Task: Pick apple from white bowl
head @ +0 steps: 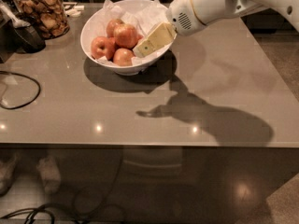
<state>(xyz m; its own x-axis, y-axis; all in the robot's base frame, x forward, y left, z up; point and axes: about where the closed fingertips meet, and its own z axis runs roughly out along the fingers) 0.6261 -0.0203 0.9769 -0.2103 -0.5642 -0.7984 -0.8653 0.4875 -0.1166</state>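
The white bowl (96, 24) stands at the back left of the grey table, lined with crumpled white paper. Several red-orange apples lie in it; the topmost apple (126, 35) sits in the middle, with others to its left (100, 47) and front (123, 57). My gripper (140, 49) reaches in from the right over the bowl's right rim, its cream fingers pointing down-left at the apples, with the tip just right of the front apple. The white arm (210, 3) comes in from the upper right.
A glass jar of brown snacks (41, 10) stands at the back left beside a dark object (25, 36). A black cable (18, 92) loops on the table's left side. The table's front edge (149, 143) runs across the lower middle.
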